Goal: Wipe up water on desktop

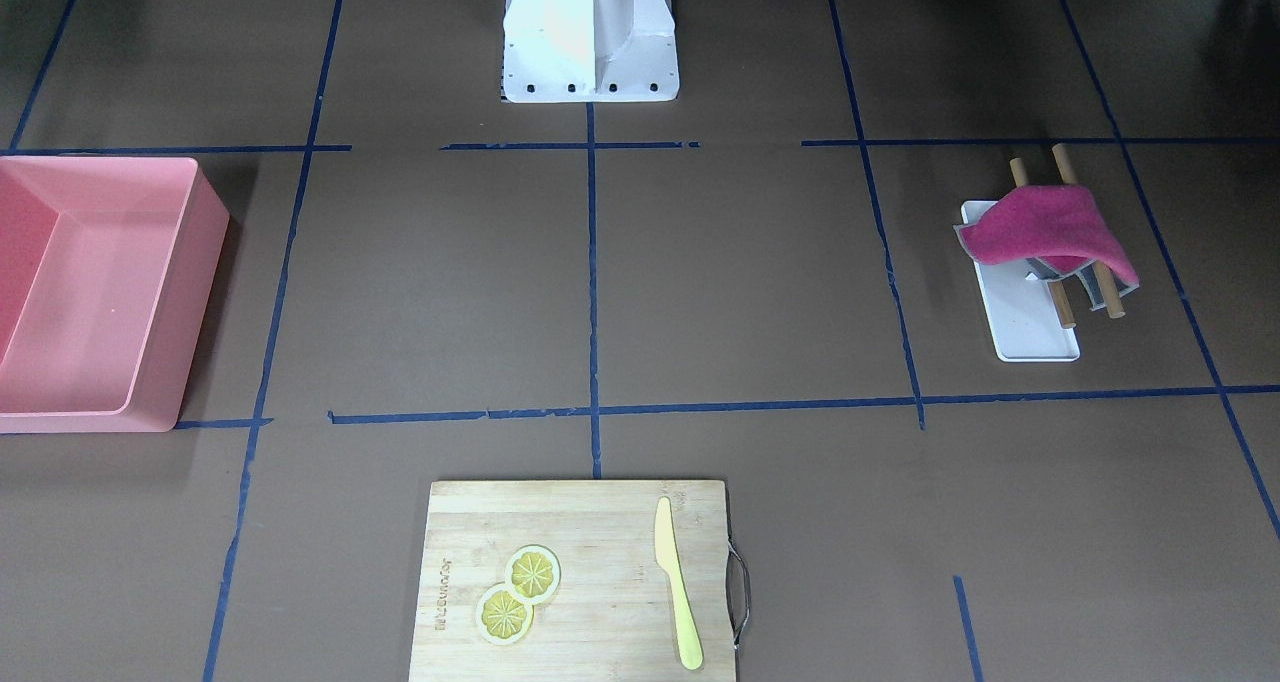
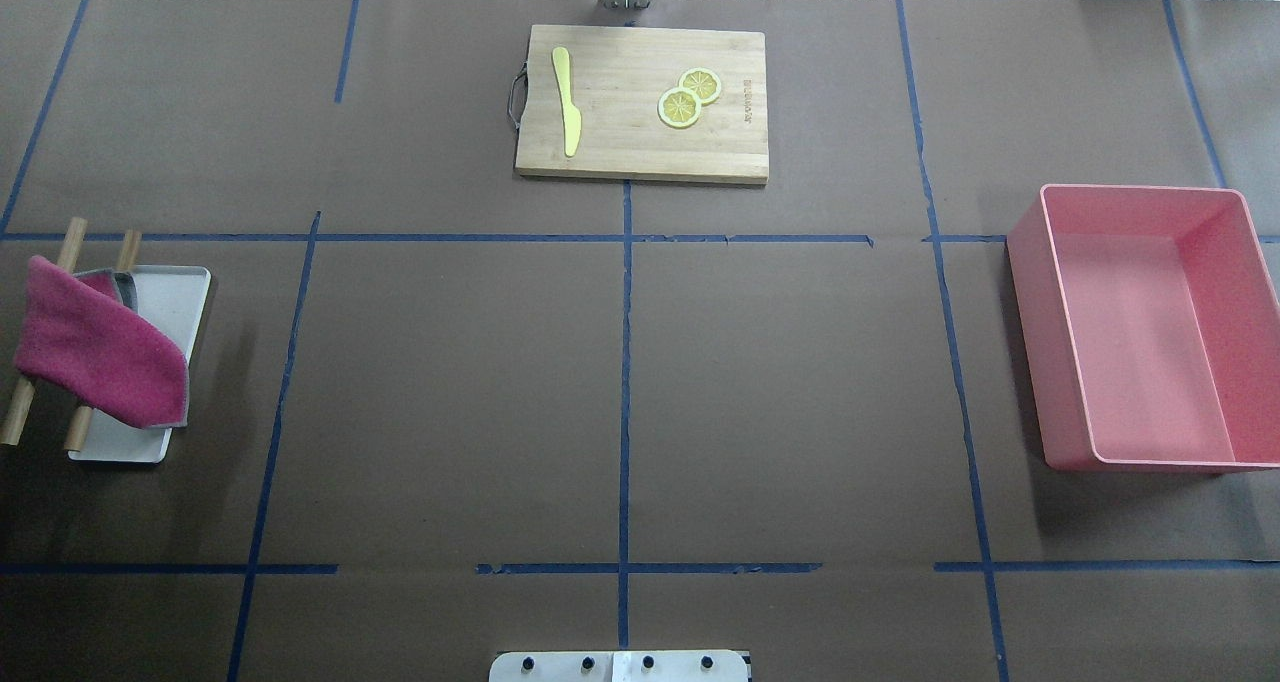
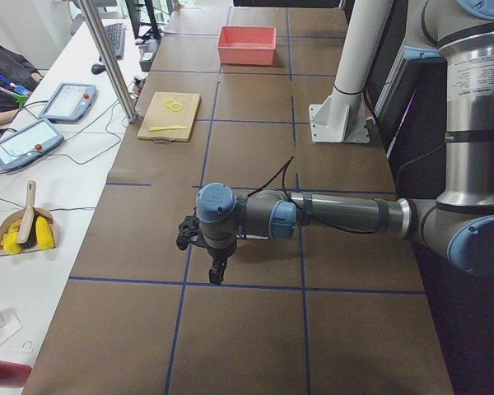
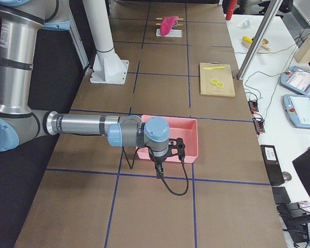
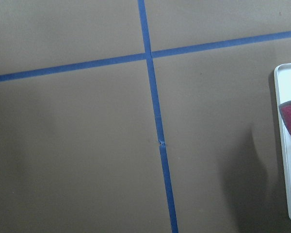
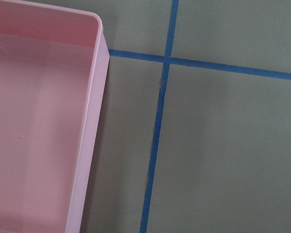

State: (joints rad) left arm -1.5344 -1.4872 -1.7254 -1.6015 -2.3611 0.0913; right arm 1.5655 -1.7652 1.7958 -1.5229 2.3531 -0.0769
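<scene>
Magenta cloth point(image 1: 1045, 227), judged soft and light, drapes over wooden rods point(image 1: 1108, 297); pinch a hanging edge; opening of left tool point(image 3: 217, 272) and right tool point(image 4: 158, 168) cannot be told.

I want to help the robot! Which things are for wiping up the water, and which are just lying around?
For the job: desktop; magenta cloth draped on its white rack.
Just lying about: bamboo cutting board, lemon slices, yellow knife, pink bin.
</scene>
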